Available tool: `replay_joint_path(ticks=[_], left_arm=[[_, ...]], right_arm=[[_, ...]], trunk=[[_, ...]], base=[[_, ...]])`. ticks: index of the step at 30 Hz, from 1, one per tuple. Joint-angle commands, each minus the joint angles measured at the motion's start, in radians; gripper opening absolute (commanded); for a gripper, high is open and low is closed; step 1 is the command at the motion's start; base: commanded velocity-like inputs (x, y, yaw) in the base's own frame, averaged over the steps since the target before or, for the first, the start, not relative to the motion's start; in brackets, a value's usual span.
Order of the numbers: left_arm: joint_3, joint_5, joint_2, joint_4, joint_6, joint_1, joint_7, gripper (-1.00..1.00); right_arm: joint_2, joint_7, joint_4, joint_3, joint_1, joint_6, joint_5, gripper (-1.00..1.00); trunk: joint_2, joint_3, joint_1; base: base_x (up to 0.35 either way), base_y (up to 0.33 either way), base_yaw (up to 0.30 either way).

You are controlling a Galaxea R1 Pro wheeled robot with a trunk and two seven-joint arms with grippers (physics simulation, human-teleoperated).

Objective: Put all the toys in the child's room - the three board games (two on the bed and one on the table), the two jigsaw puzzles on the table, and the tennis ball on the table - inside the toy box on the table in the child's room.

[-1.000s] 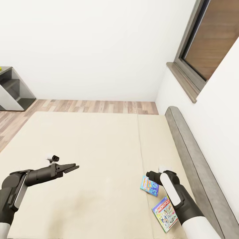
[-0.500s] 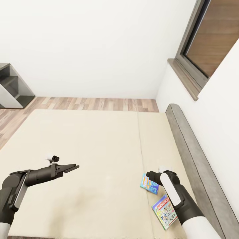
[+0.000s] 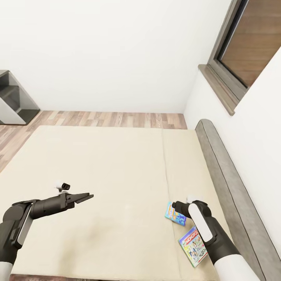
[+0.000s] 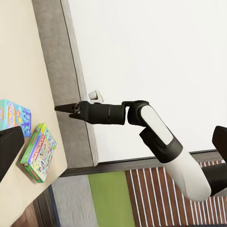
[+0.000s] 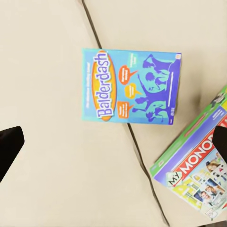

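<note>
Both board games have slid a touch higher in the head view over the last second, along with the bed and the far wall, so the camera has tilted or the base has crept; both arms sit in the same spots in that view. The blue Balderdash box (image 3: pixel 175 214) lies flat on the cream bed (image 3: pixel 97 168) at its right side, right on the seam line, and the Monopoly box (image 3: pixel 194 247) lies just nearer, close beside it but apart, near the grey headboard (image 3: pixel 222 168). Both look like light, stiff cardboard with smooth printed faces, likely to slip if pinched on the flat; taking one across a short edge, with one finger worked under it against the soft mattress, seems the better hold. The right end effector (image 4: pixel 63 108) hovers above the blue box, its fingers standing wide apart in the right wrist view and holding nothing, so it would not need to spread first. The left end effector (image 3: pixel 86 197) hangs over bare mattress well to the left, also wide open and empty.
</note>
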Motion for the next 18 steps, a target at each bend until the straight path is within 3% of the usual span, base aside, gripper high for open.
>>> replay_joint_path(ticks=[1, 18], left_arm=[[0.000, -0.001, 0.000, 0.000, 0.011, 0.000, -0.004, 1.00], [-0.001, 0.001, 0.000, 0.000, 0.012, 0.000, -0.004, 1.00]], right_arm=[[0.000, -0.009, -0.001, 0.002, -0.001, 0.002, -0.009, 1.00], [0.001, -0.009, -0.002, 0.002, -0.001, 0.001, -0.008, 1.00]], trunk=[[-0.002, -0.003, 0.000], [-0.002, -0.031, 0.000]], base=[[0.000, 0.000, 0.000], [0.000, 0.000, 0.000]])
